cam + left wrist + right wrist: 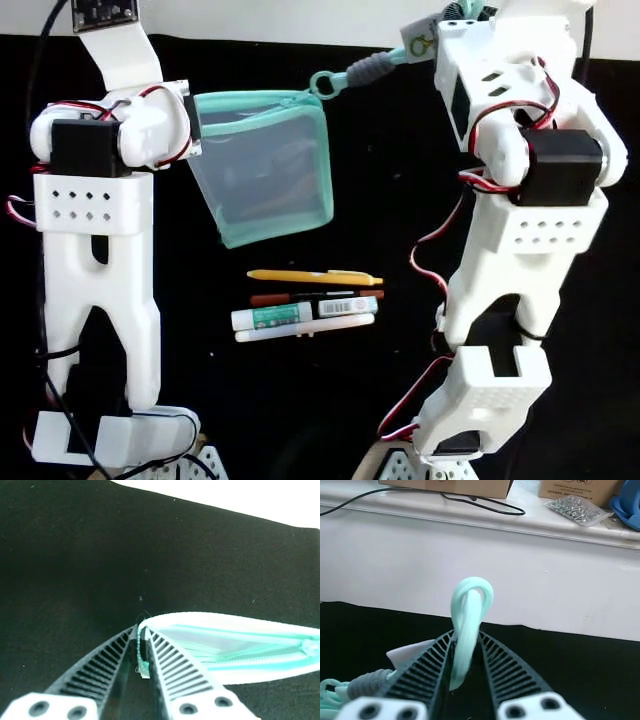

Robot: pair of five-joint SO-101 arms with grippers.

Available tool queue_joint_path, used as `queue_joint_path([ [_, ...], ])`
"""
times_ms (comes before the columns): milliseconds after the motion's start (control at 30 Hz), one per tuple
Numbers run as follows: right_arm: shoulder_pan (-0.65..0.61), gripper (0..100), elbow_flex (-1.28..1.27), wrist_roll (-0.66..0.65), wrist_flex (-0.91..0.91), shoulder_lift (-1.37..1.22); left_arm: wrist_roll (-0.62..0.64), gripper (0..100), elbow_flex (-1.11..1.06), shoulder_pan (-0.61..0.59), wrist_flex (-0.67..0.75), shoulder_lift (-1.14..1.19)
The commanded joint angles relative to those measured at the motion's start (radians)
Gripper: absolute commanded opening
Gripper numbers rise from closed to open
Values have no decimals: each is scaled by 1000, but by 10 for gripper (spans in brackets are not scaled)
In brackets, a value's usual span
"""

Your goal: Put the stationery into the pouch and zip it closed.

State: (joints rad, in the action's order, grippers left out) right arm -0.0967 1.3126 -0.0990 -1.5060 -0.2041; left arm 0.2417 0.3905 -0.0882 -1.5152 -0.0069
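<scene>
Left tool clamps pouch corner, right tool clamps strap — pens loose on table.

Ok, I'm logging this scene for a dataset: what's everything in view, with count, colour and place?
translucent teal mesh pouch: 1, teal, held over the black table.
looped rubbery strap: 1, teal, at the pouch's zip end.
slim yellow pen: 1, yellow, on the table near the pouch.
thin brown pen: 1, brown, beside the yellow one.
white plastic markers: 2, white, beside the brown pen.
left gripper: 1, black and white, shut on the pouch's corner.
right gripper: 1, black and white, shut on the strap.
</scene>
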Motion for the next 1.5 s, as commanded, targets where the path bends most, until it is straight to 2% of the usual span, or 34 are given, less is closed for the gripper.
queue_joint_path([
  [0,39,5,31,8,-1,15,-6,7,-38,-10,-3,12],
  [767,64,12,21,8,-62,7,-6,7,-38,-10,-3,12],
  [833,62,62,21,8,-107,8,-6,7,-38,-10,-3,12],
  [1000,62,294,21,8,-188,7,-6,7,-38,-10,-3,12],
  [1067,62,348,21,6,-217,7,-6,7,-38,-10,-3,12],
  [1333,62,350,18,-6,-254,7,-6,7,-38,-8,-3,12],
  [1467,24,350,16,-117,-255,7,-6,7,-38,-8,-3,12],
])
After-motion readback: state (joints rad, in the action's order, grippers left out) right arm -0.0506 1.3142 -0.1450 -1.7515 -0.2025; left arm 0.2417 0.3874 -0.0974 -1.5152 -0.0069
